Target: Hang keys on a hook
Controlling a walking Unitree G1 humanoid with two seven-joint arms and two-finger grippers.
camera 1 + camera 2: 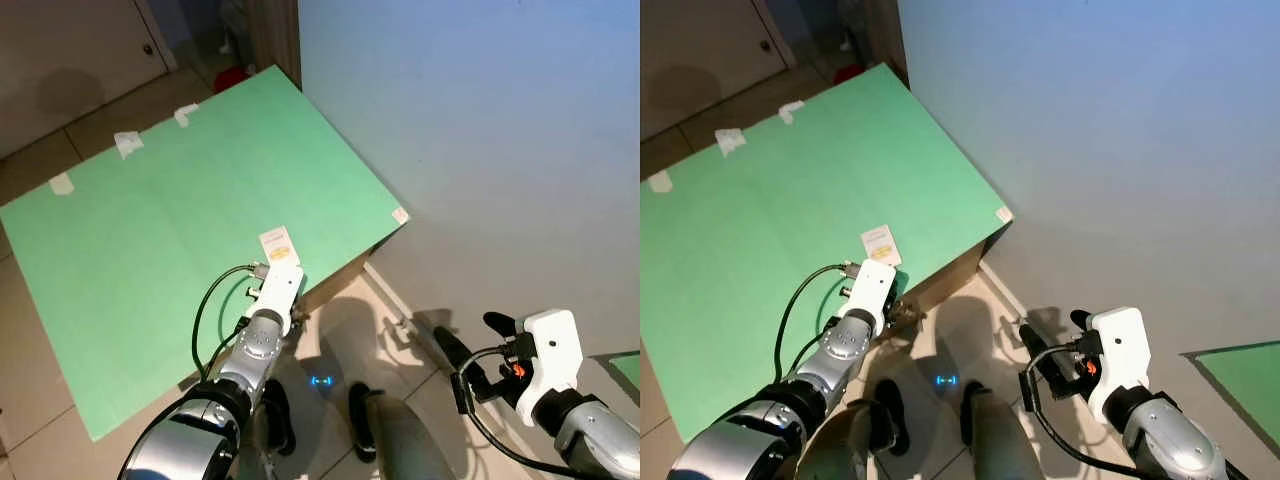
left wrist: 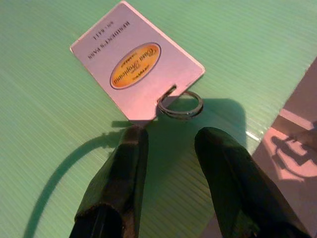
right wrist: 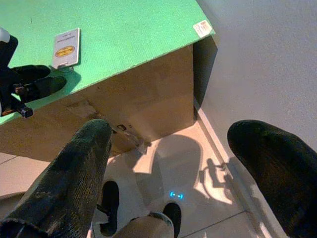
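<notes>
A white key tag with an orange oval label lies flat on the green tabletop, close to its front edge. A small metal ring passes through the tag's slot. My left gripper is open just short of the ring, its two black fingers resting low over the green surface, one on each side of the ring's line. From the head the tag lies just beyond my left wrist. My right gripper hangs open over the floor by the wall, with nothing between its fingers.
The green top rests on a cardboard box. A pale blue wall rises at the right of the table's corner. Tape scraps sit at the table's far side. My feet stand on beige tiles.
</notes>
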